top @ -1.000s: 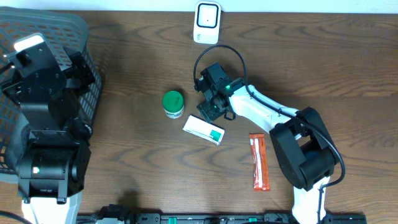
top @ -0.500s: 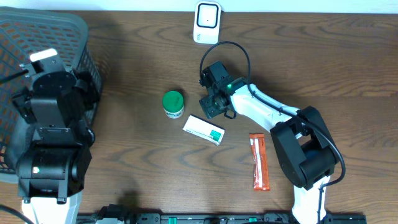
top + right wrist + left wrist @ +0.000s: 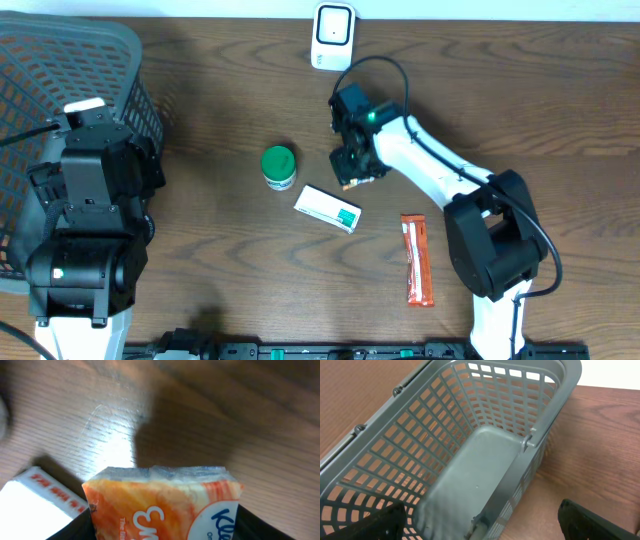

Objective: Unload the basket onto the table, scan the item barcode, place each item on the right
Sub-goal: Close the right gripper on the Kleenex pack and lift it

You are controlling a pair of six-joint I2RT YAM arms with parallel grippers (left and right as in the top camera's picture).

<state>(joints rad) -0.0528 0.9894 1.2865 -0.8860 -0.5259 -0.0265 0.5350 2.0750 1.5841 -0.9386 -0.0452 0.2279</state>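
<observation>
1. My right gripper (image 3: 356,168) pinches the orange tissue pack (image 3: 160,502), one finger on each side.
2. The pack's sealed end points to the top of the wrist frame, past the fingertips; its long axis is cropped, so I cannot tell it.
3. Overhead, the pack sits at centre frame over the surface (image 3: 520,90), just upper right of the white box (image 3: 328,209) and below the white scanner (image 3: 332,36).
</observation>
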